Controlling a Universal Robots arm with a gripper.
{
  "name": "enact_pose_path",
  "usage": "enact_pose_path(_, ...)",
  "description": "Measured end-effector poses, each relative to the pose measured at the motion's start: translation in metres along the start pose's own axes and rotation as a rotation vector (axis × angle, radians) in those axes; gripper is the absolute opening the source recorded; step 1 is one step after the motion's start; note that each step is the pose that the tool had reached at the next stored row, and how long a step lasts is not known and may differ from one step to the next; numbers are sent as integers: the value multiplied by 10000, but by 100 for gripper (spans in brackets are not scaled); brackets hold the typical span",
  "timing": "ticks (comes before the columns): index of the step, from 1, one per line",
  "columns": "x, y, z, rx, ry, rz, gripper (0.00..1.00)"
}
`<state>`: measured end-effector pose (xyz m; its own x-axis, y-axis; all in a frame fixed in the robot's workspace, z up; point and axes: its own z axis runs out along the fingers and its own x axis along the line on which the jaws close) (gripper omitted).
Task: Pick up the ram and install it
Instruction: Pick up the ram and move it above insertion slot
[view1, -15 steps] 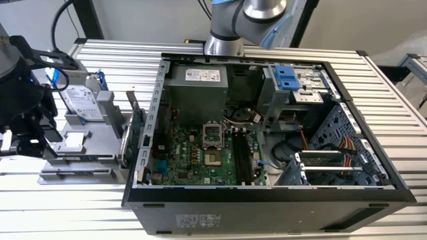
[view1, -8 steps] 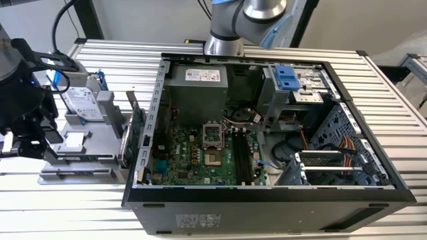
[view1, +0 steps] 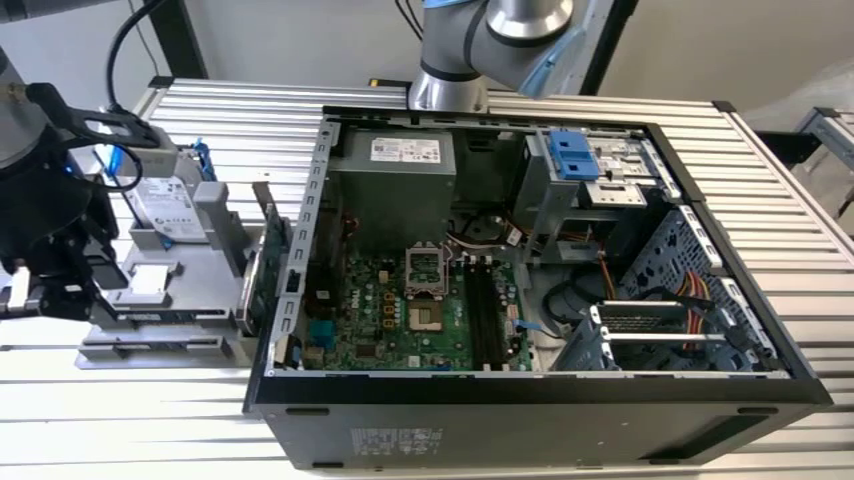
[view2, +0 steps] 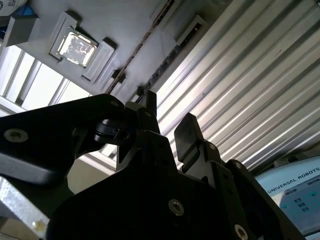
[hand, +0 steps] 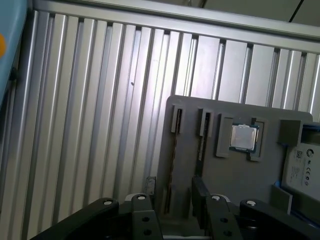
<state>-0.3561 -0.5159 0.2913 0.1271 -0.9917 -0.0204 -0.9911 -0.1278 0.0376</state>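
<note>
A thin brownish board edge, which I take for the ram (hand: 173, 150), stands in a narrow slot of the grey parts holder (hand: 235, 185); it also runs as a thin line (view2: 145, 45) in the second wrist view. My gripper (hand: 172, 185) hovers over that slot, open, with one black finger (hand: 151, 186) on each side of the slot line and nothing between them. In the second wrist view the gripper (view2: 169, 114) shows the same gap. In the exterior view the gripper (view1: 60, 290) hangs over the holder's end at the exterior view's left.
The holder (view1: 160, 300) also carries a CPU (hand: 243, 137) and a hard drive (view1: 167, 210). A broader green card (view1: 274, 250) stands between the holder and the open computer case (view1: 534, 390). Inside the case lie the motherboard (view1: 387, 310) and its black memory slots (view1: 483, 315).
</note>
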Motion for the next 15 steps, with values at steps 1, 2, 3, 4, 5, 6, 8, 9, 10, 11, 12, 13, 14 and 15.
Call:
enact_pose_path(1, 0, 0, 5, 0, 0, 0, 100)
enact_pose_path(2, 1, -1, 9, 1, 0, 0, 100)
enact_pose_path(3, 1, -1, 14, 0, 0, 0, 100)
enact_pose_path(4, 2, -1, 19, 0, 0, 0, 100)
enact_pose_path(5, 3, -2, 25, 0, 0, 0, 100)
enact_pose_path(6, 3, -2, 31, 0, 0, 0, 100)
enact_pose_path(8, 7, -2, 44, 0, 0, 0, 100)
enact_pose_path(9, 8, -2, 51, 1, 0, 0, 100)
enact_pose_path(10, 8, -2, 58, 1, -1, 0, 100)
enact_pose_path(11, 9, -2, 65, 0, 0, 0, 100)
enact_pose_path(12, 9, -3, 72, 0, 0, 0, 100)
enact_pose_path(13, 9, -3, 79, 0, 0, 0, 100)
enact_pose_path(14, 9, -4, 85, 1, -1, 0, 100)
enact_pose_path(15, 9, -4, 91, 0, 0, 0, 100)
